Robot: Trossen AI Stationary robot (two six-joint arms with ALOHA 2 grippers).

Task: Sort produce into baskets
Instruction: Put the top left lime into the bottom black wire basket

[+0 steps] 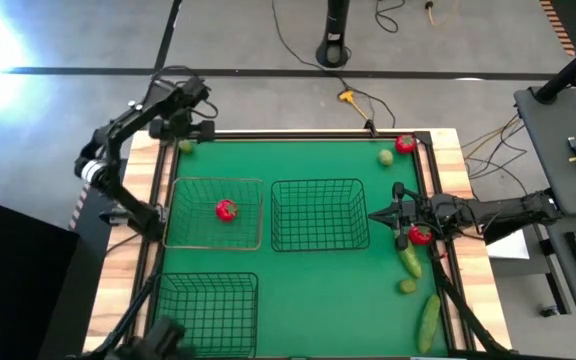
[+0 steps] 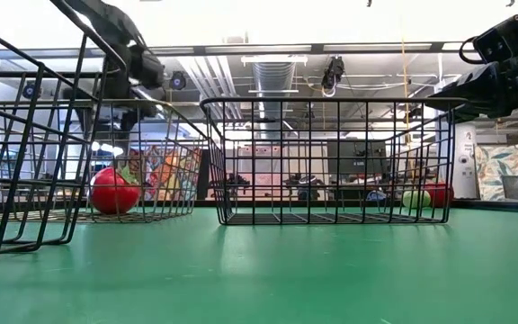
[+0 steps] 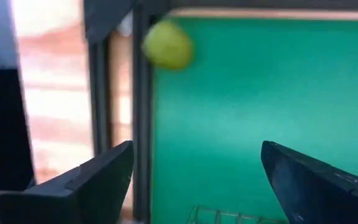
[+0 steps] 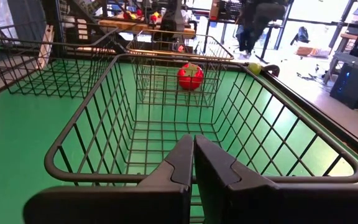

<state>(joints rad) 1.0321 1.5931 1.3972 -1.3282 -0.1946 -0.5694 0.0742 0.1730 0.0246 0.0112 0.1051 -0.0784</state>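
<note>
My left gripper [image 1: 184, 133] is open over the table's far left corner. Its fingers [image 3: 98, 180] stand wide apart, short of a small yellow-green fruit [image 3: 168, 43] that lies on the green mat [image 1: 185, 147]. My right gripper [image 1: 380, 213] is shut and empty [image 4: 193, 155]. It points toward the table's left, at the right rim of the middle dark basket [image 1: 318, 214]. One red tomato [image 1: 226, 210] lies in the paler basket [image 1: 183, 240], and another [image 1: 420, 236] lies under my right arm.
A third dark basket [image 1: 208, 305] stands near left. A tomato [image 1: 405, 144] and a green fruit [image 1: 384, 156] lie far right. Two cucumbers [image 1: 410, 262] [image 1: 428, 320] and a small green fruit [image 1: 407, 287] lie near right. A raised frame edges the mat.
</note>
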